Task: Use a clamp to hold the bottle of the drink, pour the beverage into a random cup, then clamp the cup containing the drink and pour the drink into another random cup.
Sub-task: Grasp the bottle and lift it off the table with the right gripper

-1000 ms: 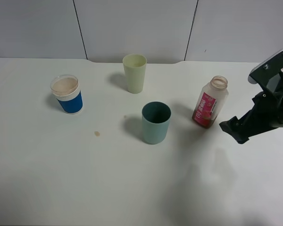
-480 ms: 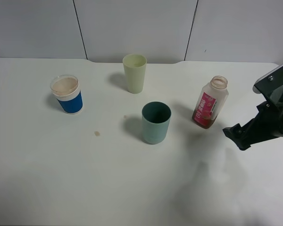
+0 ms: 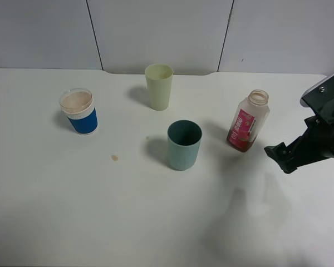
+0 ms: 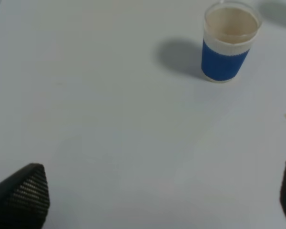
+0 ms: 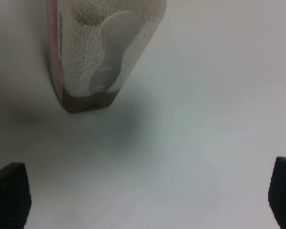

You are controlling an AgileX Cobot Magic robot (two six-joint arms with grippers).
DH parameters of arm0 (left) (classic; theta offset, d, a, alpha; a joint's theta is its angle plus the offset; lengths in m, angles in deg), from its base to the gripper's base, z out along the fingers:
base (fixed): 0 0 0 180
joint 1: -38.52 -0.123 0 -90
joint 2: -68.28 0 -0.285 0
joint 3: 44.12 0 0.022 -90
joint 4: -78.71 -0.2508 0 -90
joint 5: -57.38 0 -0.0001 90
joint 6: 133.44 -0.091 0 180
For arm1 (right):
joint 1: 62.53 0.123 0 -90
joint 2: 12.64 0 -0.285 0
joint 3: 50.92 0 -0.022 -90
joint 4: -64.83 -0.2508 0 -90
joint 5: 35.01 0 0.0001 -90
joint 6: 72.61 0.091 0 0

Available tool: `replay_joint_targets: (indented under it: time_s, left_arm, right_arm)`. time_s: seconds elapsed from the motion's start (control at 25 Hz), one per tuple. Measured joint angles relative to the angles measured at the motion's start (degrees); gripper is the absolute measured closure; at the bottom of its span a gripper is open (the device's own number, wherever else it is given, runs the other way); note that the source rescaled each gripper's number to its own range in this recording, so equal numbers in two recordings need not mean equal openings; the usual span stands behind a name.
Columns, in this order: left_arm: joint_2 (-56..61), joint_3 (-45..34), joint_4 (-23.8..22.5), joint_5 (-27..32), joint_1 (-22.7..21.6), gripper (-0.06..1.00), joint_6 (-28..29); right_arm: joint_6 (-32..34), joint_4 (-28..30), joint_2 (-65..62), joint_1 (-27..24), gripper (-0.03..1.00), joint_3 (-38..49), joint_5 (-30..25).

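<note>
The bottle of the drink (image 3: 247, 122) stands uncapped at the right of the table, with a red-pink label and a little dark liquid at its bottom (image 5: 88, 71). My right clamp (image 3: 282, 156) hovers just right of it, apart from it, jaws wide open and empty (image 5: 147, 195). The blue cup (image 3: 80, 112) with a white band and brownish inside stands at the far left (image 4: 229, 40). A teal cup (image 3: 184, 144) stands in the middle and a pale yellow-green cup (image 3: 159, 86) behind it. My left clamp (image 4: 155, 195) is open over bare table near the blue cup; the high view does not show it.
A small brown spot (image 3: 114, 158) marks the white table (image 3: 100, 211) in front of the blue cup. Grey wall panels close off the back. The right arm's black body (image 3: 325, 136) fills the right edge.
My right clamp has drifted a little to the right, away from the bottle. The bottle and cups have not moved.
</note>
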Motion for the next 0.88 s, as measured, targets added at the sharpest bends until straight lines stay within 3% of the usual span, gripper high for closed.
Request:
replay_joint_targets:
  time_s: [0.24,0.6,0.88]
  left_arm:
    - [0.0,0.0,0.0,0.0,0.0,0.01,0.0]
    - [0.0,0.0,0.0,0.0,0.0,0.01,0.0]
    - [0.0,0.0,0.0,0.0,0.0,0.01,0.0]
  right_arm:
    - [-1.2,-1.7,4.7,0.0,-0.03,0.0,3.5]
    - [-0.9,-3.5,13.7,0.0,-0.03,0.0,15.0]
    - [1.1,0.6,19.4,0.0,-0.03,0.0,21.1]
